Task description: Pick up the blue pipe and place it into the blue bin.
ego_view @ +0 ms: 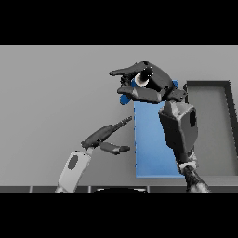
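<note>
Nearest to you is the left robot hand [108,138], low over the grey tabletop [56,93], its fingers straight and holding nothing, just left of the blue bin [151,148]. The right robot hand [146,83] is over the far end of this bin, fingers curled round the blue pipe [124,99]; only small blue parts show, so its long axis you cannot tell. Another bin [231,130] lies to the right, and looks dark grey, not blue.

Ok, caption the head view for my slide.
Right hand grips the blue pipe above the blue bin; left hand open.
</note>
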Robot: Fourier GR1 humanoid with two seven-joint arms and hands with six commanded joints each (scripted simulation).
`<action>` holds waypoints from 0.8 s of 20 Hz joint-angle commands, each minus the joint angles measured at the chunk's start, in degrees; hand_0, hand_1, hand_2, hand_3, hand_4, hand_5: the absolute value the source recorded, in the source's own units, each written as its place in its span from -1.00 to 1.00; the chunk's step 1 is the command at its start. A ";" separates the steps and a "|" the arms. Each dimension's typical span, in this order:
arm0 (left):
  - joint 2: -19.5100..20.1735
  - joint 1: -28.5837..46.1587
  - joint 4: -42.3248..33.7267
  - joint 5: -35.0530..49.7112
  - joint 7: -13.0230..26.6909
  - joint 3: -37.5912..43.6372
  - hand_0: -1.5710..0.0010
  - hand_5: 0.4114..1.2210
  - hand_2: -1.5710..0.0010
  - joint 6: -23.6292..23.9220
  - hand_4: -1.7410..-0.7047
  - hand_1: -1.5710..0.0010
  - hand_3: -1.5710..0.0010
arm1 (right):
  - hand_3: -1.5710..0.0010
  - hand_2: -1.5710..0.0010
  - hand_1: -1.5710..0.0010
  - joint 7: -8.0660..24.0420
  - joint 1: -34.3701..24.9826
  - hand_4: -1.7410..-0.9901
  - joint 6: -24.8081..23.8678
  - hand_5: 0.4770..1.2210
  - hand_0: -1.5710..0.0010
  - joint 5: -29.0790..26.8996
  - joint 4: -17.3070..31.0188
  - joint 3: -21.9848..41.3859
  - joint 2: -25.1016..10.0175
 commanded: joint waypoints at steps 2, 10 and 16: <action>0.57 1.33 -0.84 -0.17 -1.16 -0.36 1.00 -0.86 1.00 -0.16 0.53 1.00 1.00 | -1.00 -1.00 -1.00 -1.54 -0.78 -0.35 0.76 1.00 -1.00 2.40 3.32 -2.60 -2.27; 0.47 0.66 -1.39 0.23 1.33 0.47 1.00 -0.86 1.00 0.42 0.54 1.00 1.00 | -1.00 -1.00 -1.00 -0.83 3.90 -0.36 1.02 1.00 -1.00 14.06 12.06 -8.11 -6.48; 1.26 0.86 -0.83 -0.58 -0.96 0.66 1.00 -0.88 1.00 0.76 0.56 1.00 1.00 | -1.00 -1.00 -1.00 3.94 12.99 -0.36 0.44 1.00 -1.00 20.57 11.58 -8.75 -6.23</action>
